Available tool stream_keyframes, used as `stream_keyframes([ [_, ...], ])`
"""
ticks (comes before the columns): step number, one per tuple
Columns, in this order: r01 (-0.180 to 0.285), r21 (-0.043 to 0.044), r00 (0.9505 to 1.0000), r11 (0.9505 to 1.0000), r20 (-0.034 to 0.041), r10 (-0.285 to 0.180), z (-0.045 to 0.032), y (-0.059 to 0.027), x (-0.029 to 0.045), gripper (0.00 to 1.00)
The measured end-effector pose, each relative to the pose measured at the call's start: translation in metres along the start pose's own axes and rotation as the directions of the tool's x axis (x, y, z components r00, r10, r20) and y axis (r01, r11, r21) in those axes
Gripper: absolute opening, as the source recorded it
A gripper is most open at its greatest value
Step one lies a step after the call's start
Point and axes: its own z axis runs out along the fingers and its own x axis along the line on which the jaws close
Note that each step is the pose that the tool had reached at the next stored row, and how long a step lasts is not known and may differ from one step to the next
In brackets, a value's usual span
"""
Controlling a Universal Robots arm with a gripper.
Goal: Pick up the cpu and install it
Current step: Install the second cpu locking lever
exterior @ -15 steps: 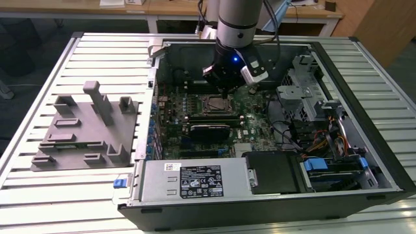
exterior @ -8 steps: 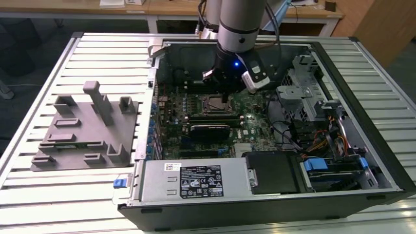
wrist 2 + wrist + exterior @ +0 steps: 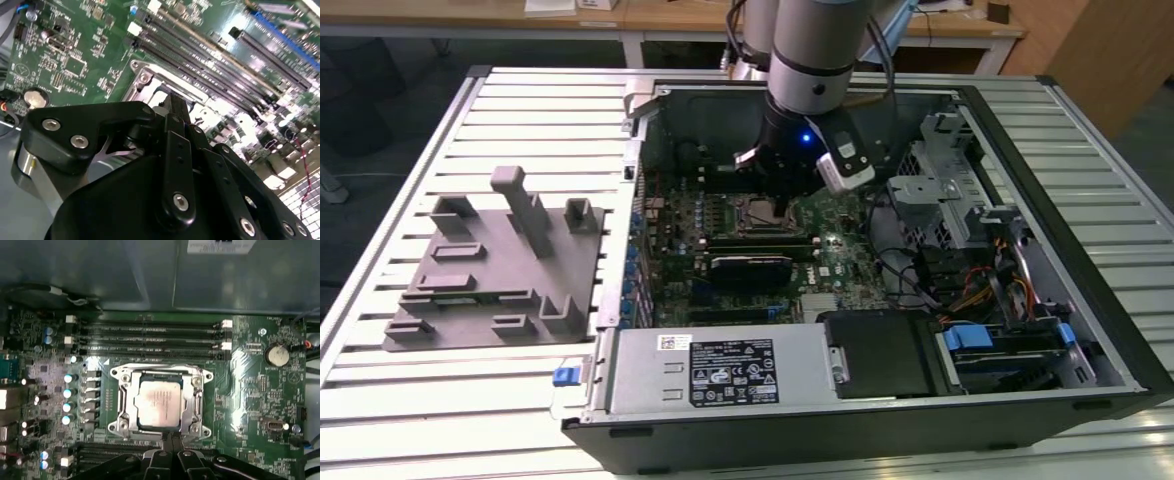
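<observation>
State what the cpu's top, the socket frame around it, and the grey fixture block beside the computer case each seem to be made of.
cpu: pale, dull-shining lid, probably metal.
socket frame: bright, reflective silver with screw heads, likely steel.
fixture block: matte, uniform grey with no glints, seemingly plastic.

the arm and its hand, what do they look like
The arm is a silver-grey cylinder with a black wrist section showing a small blue light and cables alongside. The hand is matte black, built of linked bars joined by silver screws.
</observation>
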Motion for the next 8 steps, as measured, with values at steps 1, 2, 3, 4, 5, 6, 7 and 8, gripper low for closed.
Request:
stream_keyframes([
  [1, 0.0, 0.0001, 1.0, 1.0, 0.0, 0.0, 0.0, -0.0012, 0.0005, 0.11],
  [2, 0.0, 0.0001, 1.0, 1.0, 0.0, 0.0, 0.0, -0.0022, 0.0015, 0.11],
  [3, 0.001, 0.0003, 1.0, 1.0, 0.0, -0.001, 0.0, -0.0031, 0.0031, 0.11],
  [4, 0.002, 0.0003, 1.0, 1.0, -0.0001, -0.002, 0.0, -0.004, 0.0049, 0.11],
  [5, 0.003, 0.0002, 1.0, 1.0, -0.0001, -0.003, 0.0001, -0.0049, 0.007, 0.11],
  [6, 0.004, 0.0002, 1.0, 1.0, -0.0002, -0.004, 0.0002, -0.0057, 0.0086, 0.11],
  [7, 0.004, 0.0002, 1.0, 1.0, -0.0001, -0.004, 0.0002, -0.0067, 0.0096, 0.11],
  [8, 0.004, 0.0002, 1.0, 1.0, -0.0001, -0.004, 0.0002, -0.0074, 0.01, 0.11],
])
